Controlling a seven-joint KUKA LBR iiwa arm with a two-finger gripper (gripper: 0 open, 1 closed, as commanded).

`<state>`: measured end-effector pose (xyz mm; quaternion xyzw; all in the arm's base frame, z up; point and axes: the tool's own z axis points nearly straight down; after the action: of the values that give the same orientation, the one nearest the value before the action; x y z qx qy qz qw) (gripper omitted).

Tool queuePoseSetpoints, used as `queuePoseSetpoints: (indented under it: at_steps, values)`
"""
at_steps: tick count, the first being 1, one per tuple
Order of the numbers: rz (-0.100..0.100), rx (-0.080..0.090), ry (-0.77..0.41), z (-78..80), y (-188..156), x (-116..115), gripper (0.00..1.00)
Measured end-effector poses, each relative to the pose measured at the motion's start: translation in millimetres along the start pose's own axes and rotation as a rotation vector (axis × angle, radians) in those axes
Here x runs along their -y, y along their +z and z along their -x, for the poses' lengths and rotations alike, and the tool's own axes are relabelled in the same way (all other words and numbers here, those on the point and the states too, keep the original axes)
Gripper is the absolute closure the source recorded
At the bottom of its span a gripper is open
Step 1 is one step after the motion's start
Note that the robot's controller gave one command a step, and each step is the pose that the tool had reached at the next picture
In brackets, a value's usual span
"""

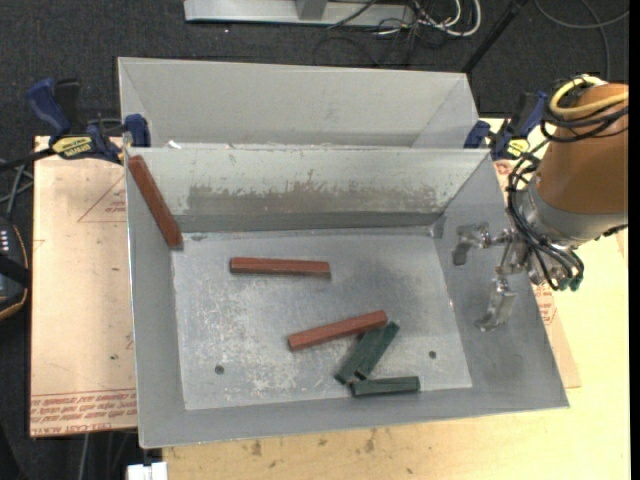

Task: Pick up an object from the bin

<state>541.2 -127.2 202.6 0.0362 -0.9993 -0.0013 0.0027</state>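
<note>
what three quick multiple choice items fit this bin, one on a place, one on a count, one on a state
1. Where is the gripper?
A. at the right side of the bin
B. at its left side
C. over the middle of its floor

2. How many reddish-brown bars are in the bin?
A. one
B. three
C. six

3. How does the leftmost brown bar lie?
A. flat on the floor's middle
B. upright in the near right corner
C. leaning against the left wall

Key: A, it hangs over the right wall where the arm comes in; B, one leans at the left and two lie on the floor; C, it slants from the rim down to the floor.
</note>
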Motion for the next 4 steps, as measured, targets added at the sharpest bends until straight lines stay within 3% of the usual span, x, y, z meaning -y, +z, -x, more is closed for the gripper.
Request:
queuePoseSetpoints:
  at_steps: [1, 2, 3, 4]
  values:
    - [-0.004, 0.014, 0.062, -15.3, 33.2, -3.2, 0.0]
    - [-0.004, 0.01, -0.124, -21.2, 102.2, -52.7, 0.0]
    - [0.002, -0.002, -0.076, -5.1, 111.5, -71.4, 0.0]
    - [-0.003, 0.006, -0.192, -11.1, 92.6, -97.3, 0.0]
